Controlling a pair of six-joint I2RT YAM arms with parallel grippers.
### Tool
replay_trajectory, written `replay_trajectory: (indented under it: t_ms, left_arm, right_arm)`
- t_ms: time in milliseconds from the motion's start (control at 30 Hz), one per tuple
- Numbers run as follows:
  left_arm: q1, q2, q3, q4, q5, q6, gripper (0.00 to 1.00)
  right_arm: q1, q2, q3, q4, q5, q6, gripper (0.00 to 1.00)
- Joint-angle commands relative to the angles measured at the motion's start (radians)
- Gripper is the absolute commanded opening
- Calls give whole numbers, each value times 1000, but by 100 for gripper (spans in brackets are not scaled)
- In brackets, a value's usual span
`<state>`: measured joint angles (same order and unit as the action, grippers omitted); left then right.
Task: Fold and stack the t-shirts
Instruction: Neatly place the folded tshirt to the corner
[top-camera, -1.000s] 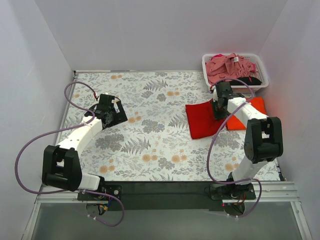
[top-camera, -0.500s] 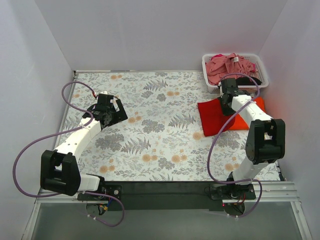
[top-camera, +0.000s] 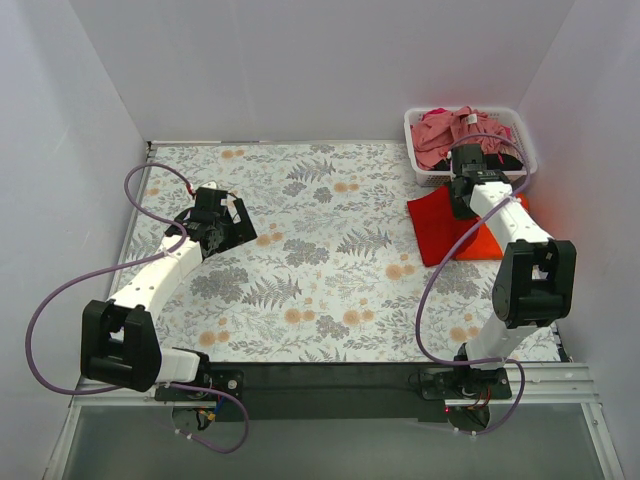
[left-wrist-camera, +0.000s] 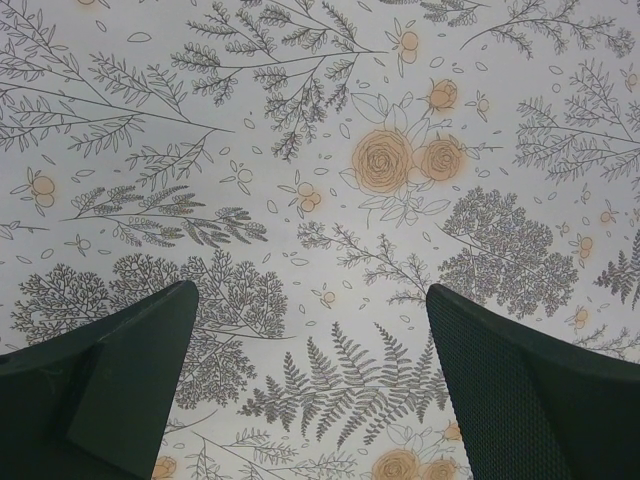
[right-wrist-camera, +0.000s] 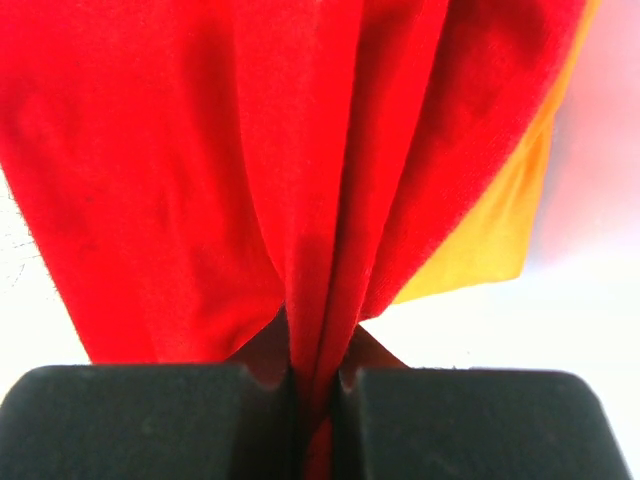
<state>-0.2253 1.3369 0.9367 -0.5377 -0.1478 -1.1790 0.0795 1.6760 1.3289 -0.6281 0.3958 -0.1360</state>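
My right gripper (top-camera: 462, 196) is shut on the far edge of the folded red t-shirt (top-camera: 438, 227), which lies partly over the folded orange t-shirt (top-camera: 495, 236) at the right of the table. In the right wrist view the red cloth (right-wrist-camera: 250, 160) hangs pinched between the jaws, with the orange shirt (right-wrist-camera: 500, 240) behind it. A dusty pink t-shirt (top-camera: 455, 132) and a black one (top-camera: 508, 160) lie in the white basket (top-camera: 527, 142). My left gripper (top-camera: 228, 222) is open and empty over the floral cloth, far left; its fingers (left-wrist-camera: 120, 380) hold nothing.
The white basket stands at the back right corner, just beyond my right gripper. White walls close in the table on three sides. The floral table cloth (top-camera: 310, 260) covers the whole surface.
My right gripper has dragged the red t-shirt to the right and back, so it now lies further over the orange one. The left arm has barely moved.
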Motion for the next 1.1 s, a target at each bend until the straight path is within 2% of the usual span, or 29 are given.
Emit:
replay_trajectory:
  t_ms: [0, 367, 633, 900, 1067]
  left_arm:
    - [3, -30, 5, 15, 11, 7, 98]
    - [3, -33, 2, 16, 17, 10, 98]
    - [3, -35, 2, 16, 22, 12, 98]
    - [3, -31, -1, 18, 22, 12, 98]
    - [3, -31, -3, 19, 25, 12, 98]
  right_arm:
    - [-1, -53, 75, -12, 29, 9, 1]
    - [-14, -52, 176, -84, 46, 7, 1]
    - [-38, -52, 182, -110, 69, -1, 1]
    - [-70, -3, 181, -108, 115, 18, 1]
    - [-124, 44, 207, -101, 87, 36, 1]
